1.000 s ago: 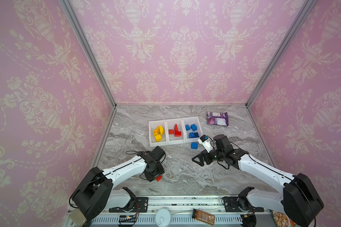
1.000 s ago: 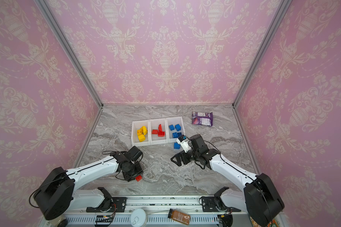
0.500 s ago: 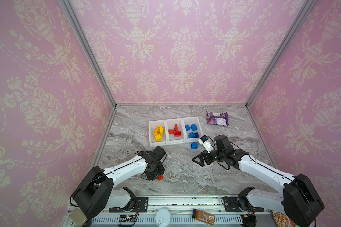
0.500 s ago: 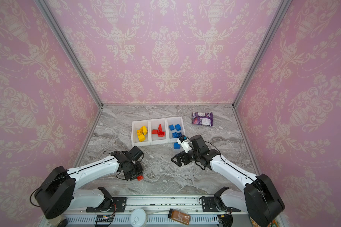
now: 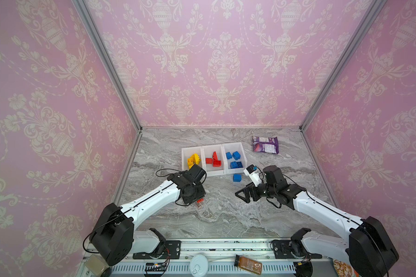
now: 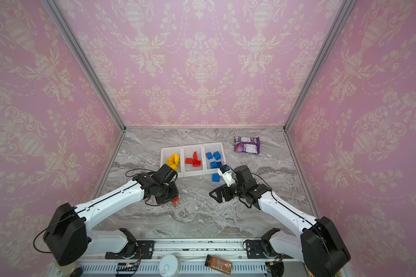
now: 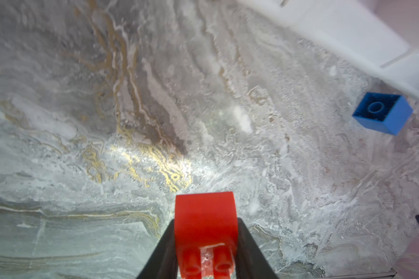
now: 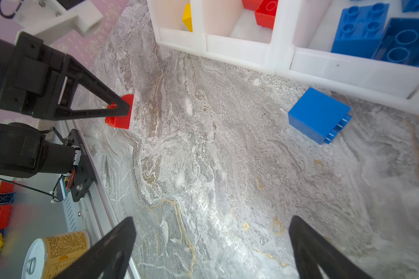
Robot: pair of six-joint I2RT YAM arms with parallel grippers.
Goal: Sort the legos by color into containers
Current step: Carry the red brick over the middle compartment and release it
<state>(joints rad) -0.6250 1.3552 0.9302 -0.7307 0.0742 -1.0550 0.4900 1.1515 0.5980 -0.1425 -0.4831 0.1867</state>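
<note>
The red lego (image 7: 205, 210), clamped at its studded end by the left gripper (image 7: 206, 221), could be twisted loose on lifting by that shallow hold; the right gripper (image 8: 211, 218) was held spread, empty.

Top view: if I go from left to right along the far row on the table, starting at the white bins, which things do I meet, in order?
Left bin holding yellow legos → middle bin holding red legos → right bin holding blue legos → purple snack packet.
</note>
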